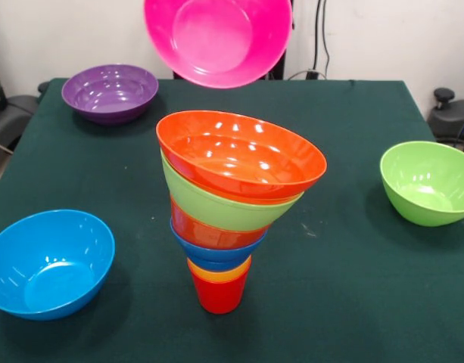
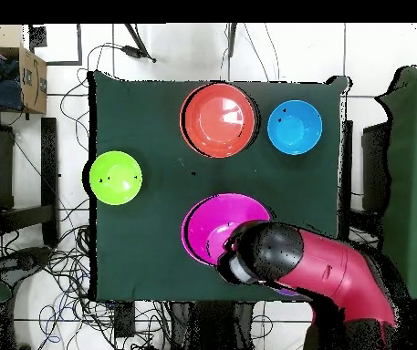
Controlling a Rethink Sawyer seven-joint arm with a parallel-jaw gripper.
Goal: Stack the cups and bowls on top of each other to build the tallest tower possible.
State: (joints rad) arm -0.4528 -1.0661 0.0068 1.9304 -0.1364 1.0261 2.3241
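Six pieces nest in the tower [image 1: 235, 204] at mid-table, red cup [image 1: 219, 293] lowest, leaning under the wide orange-red bowl [image 1: 243, 155]. The pink bowl [image 1: 216, 38] hangs tilted behind and above it, presumably next to go on; the closed gripper is holding it.

The front view looks from above the tower's height at the table's [image 1: 353, 302] edge, quite near, clearly downward across the green cloth; the tower [image 1: 232, 204] stands at centre, the wall at 12 o'clock. The overhead view looks straight down from high and holds the whole table [image 2: 157, 118]. Both share the tower [image 2: 217, 120], turned half round.
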